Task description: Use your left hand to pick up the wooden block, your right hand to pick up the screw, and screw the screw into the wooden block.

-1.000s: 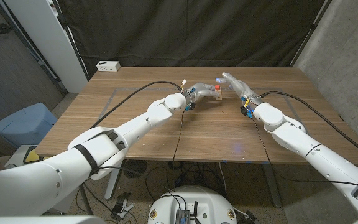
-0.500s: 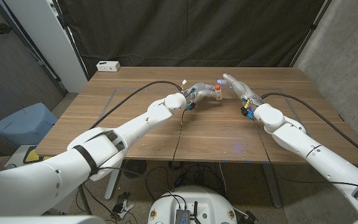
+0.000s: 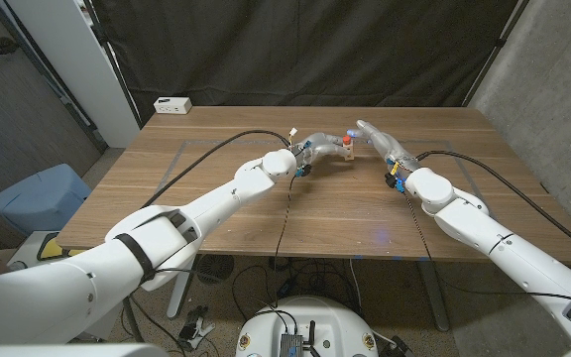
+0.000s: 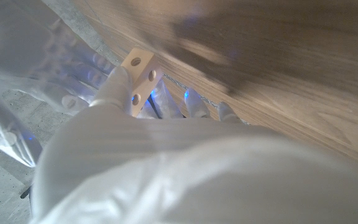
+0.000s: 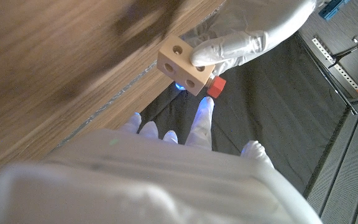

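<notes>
wooden block [image 5: 183, 69] in left robot hand [image 5: 241, 38], red screw [image 5: 215, 86] on its side.

Both hands meet over the far middle of the bench [image 3: 266, 213], the left hand [image 3: 318, 148] holding the wooden block [image 3: 347, 152] up, the right hand [image 3: 377, 136] close at its 3 o'clock. Little room lies between them. Black cables [image 3: 287, 208] trail toward 6 o'clock across the near bench. A white box [image 3: 172, 104] sits at the far corner, 10 o'clock, well apart.
</notes>
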Robot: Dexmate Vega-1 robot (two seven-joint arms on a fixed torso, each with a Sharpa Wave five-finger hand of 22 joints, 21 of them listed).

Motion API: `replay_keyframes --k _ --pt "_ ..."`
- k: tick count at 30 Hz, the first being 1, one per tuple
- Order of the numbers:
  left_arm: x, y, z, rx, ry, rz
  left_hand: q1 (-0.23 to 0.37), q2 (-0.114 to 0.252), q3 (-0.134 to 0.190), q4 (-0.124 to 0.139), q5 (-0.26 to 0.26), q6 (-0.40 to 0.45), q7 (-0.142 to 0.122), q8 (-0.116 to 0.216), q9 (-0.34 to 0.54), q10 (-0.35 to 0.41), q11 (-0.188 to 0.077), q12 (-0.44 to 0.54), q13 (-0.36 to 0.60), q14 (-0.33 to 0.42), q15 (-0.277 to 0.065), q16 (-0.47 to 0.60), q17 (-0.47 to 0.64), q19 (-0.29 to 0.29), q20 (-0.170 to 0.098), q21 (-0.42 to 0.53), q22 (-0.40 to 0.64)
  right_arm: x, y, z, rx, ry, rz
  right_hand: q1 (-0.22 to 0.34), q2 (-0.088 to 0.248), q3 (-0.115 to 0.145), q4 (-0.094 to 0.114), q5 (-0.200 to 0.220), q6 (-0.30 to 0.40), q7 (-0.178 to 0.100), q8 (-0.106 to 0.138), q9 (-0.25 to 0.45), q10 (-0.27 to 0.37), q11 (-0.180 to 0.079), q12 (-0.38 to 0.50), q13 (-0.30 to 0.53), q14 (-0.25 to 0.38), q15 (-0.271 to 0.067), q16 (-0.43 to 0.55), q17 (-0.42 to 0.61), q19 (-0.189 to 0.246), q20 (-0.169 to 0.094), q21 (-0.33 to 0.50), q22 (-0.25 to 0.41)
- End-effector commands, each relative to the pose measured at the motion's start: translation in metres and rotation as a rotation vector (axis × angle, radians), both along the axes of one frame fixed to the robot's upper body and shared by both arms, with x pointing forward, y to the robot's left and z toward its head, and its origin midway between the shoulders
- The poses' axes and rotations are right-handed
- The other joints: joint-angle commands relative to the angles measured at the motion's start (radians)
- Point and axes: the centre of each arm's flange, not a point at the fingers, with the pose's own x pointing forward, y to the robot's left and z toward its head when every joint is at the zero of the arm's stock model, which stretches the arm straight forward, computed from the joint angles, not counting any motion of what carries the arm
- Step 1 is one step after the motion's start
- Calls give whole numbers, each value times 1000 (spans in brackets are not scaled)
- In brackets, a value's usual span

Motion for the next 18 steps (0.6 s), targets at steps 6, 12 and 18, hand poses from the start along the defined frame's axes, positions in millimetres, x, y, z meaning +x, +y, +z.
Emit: replay_keyframes --k 6,12,18 --pt "2 0 0 -1 4 0 -4 1 1 5 4 56 22 5 3 10 -1 1 5 5 -44 1 2 0 4 3 4 -3 0 -5 7 1 -1 -9 7 4 9 9 17 -2 6 2 -44 -9 8 3 -153 -3 6 0 3 -6 5 0" --pt "2 0 0 -1 5 0 -4 2 2 5 4 55 21 5 4 9 -1 0 5 5 -43 1 2 1 5 4 4 -4 0 -6 9 3 -3 -9 7 5 10 10 17 -1 6 2 -43 -9 8 3 -151 -4 6 0 4 -5 5 0" --pt "3 0 0 -2 6 1 -5 2 1 5 4 54 22 5 4 9 -1 0 5 5 -44 1 2 0 5 4 4 -6 1 -7 5 4 -3 -8 7 5 11 10 20 0 6 2 -40 -10 8 3 -151 -5 6 -1 5 -5 6 0"
